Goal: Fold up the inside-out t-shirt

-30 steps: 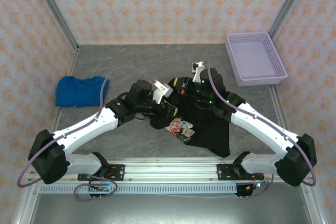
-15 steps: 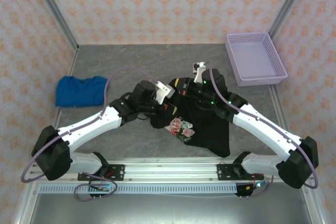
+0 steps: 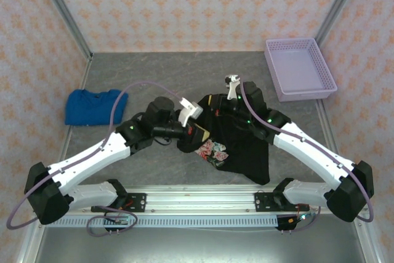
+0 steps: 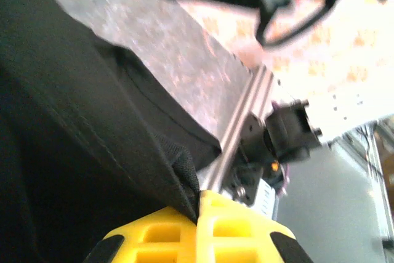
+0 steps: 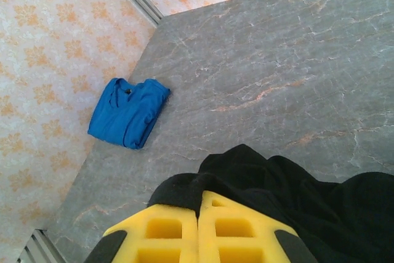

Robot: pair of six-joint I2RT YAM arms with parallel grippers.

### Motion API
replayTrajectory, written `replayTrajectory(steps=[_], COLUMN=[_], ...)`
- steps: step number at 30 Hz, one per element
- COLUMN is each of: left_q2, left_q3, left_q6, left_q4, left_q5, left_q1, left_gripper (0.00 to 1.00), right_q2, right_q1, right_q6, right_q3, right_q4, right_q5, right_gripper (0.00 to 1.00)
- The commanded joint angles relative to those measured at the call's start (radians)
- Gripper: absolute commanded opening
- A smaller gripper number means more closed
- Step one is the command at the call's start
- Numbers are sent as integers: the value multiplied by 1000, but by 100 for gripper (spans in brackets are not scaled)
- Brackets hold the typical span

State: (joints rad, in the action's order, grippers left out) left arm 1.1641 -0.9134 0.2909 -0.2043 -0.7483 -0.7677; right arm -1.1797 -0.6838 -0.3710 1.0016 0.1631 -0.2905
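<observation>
The inside-out t-shirt [image 3: 240, 143] is black, with a floral print [image 3: 211, 151] showing on its left part, and hangs bunched between my two arms above the table's middle. My left gripper [image 3: 196, 129] is shut on a black fold at the shirt's left side. In the left wrist view its yellow fingers [image 4: 166, 238] pinch the cloth [image 4: 74, 140] at the tips [image 4: 198, 214]. My right gripper [image 3: 217, 104] is shut on the upper edge. In the right wrist view black cloth [image 5: 295, 189] bulges over its closed tips [image 5: 198, 204].
A blue folded garment [image 3: 93, 106] lies at the table's left, also in the right wrist view [image 5: 128, 112]. A lavender basket [image 3: 300, 69] stands at the back right. A metal rail [image 3: 197, 198] runs along the near edge, and patterned walls enclose the table.
My left gripper has shut on the shirt's left fold, and the left arm has swung a little to the left. The right arm has hardly moved.
</observation>
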Motion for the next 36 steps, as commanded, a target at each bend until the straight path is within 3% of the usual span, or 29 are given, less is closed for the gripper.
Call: replayTrajectory(steps=[1, 5, 10, 17, 22, 24, 27, 34, 36], left_q2=[56, 110, 34, 58, 140, 176, 230, 337, 368], left_q3=[-77, -123, -52, -50, -84, -97, -90, -108, -133], left_q6=[-111, -186, -149, 30, 79, 90, 114, 68, 45], left_q4=[-139, -236, -155, -151, -91, -83, -48, 26, 26], left_q5=[-77, -94, 26, 411, 479, 562, 648, 586, 583], left_q1=[-100, -155, -134, -47, -47, -45, -4, 124, 156], left_gripper=[7, 24, 38, 44, 49, 49, 40, 1, 0], right_q2=[13, 20, 52, 89, 85, 90, 107, 112, 97], right_q1=[6, 9, 10, 11, 10, 10, 9, 11, 10], right_q6=[27, 28, 27, -23, -97, -115, -130, -143, -146], right_q3=[41, 30, -19, -49, -54, -55, -51, -46, -51], right_q4=[33, 66, 90, 58, 11, 8, 30, 110, 112], right_q5=[72, 92, 93, 75, 13, -3, -10, -49, -61], right_gripper=[0, 0, 0, 0, 0, 0, 0, 0, 0])
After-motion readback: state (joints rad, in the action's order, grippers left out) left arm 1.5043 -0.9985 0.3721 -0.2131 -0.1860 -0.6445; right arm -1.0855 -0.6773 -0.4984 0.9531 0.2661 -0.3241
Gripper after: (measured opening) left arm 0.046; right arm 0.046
